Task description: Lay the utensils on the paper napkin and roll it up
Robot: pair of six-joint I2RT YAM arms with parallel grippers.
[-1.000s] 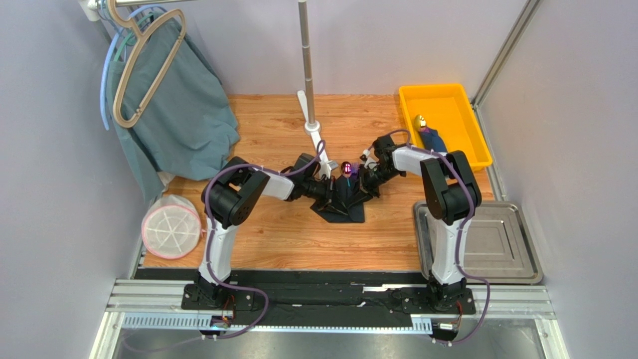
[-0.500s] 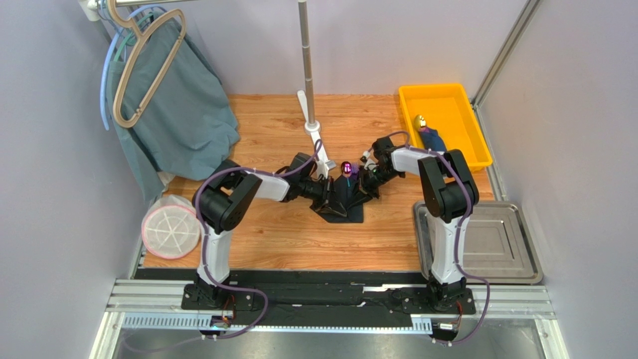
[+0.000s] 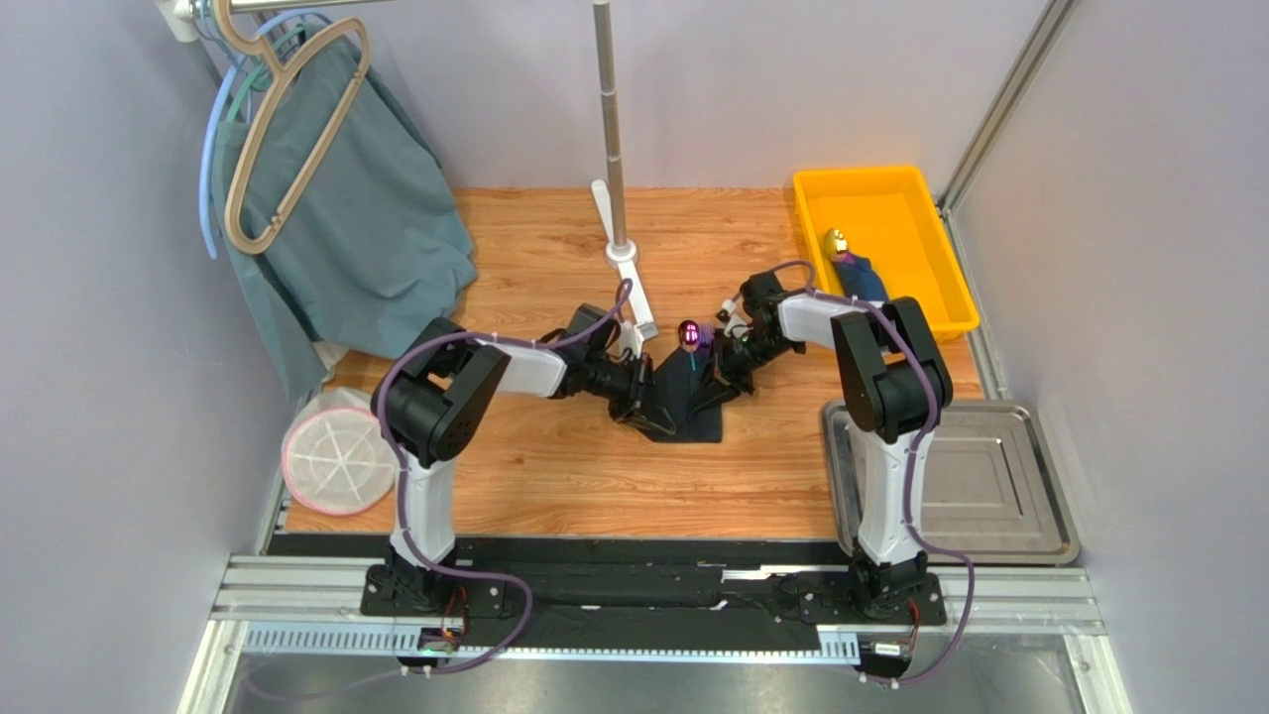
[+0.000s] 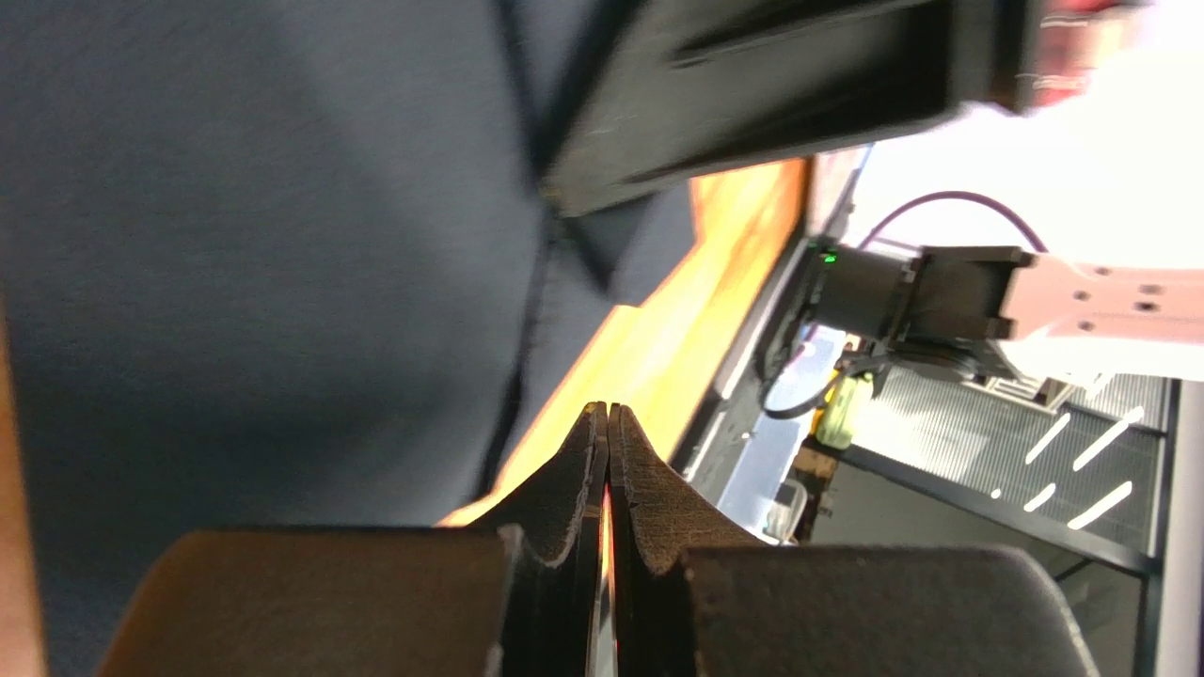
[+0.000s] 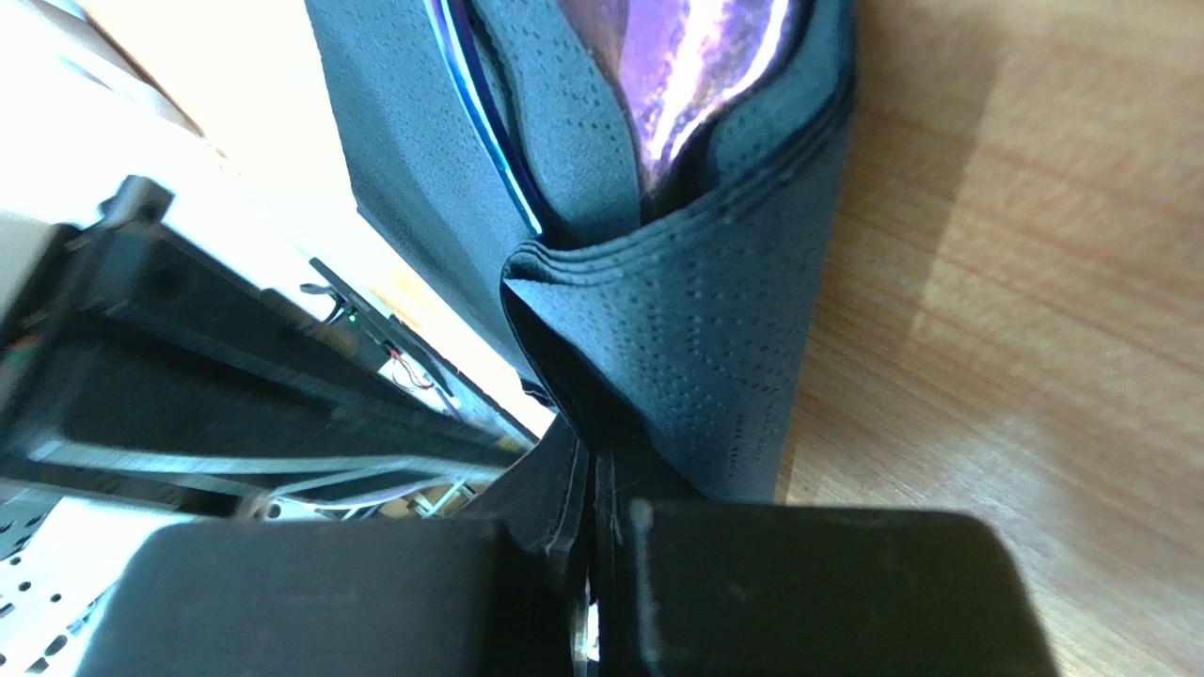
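**Ana:** Room around the paper napkin (image 3: 678, 405), how much?

**Ben:** Bare wood on its near side, all the way to the front edge of the bench (image 3: 566, 491). Behind it is the foot of a white pole stand (image 3: 621, 253), near but apart. The steel tray (image 3: 1043, 513) lies well apart at the near right. The yellow bin (image 3: 961, 290) sits in the far right corner.

**Ana:** And the napkin itself?

**Ben:** Mid-bench, between the two arms, bunched into a dark wedge with its point away from the bases. A shiny purple utensil (image 3: 690, 332) pokes out at the far end. In the right wrist view the black paper (image 5: 707, 367) wraps around it (image 5: 693, 71).

**Ana:** Left pincer (image 3: 638, 387)?

**Ben:** Low at the napkin's left edge. Its fingers (image 4: 608, 416) are pressed together tip to tip, nothing seen between them, with the napkin's edge (image 4: 283, 254) just beside.

**Ana:** Right pincer (image 3: 718, 372)?

**Ben:** At the right edge, closed (image 5: 591, 466), pinching a fold of the napkin.
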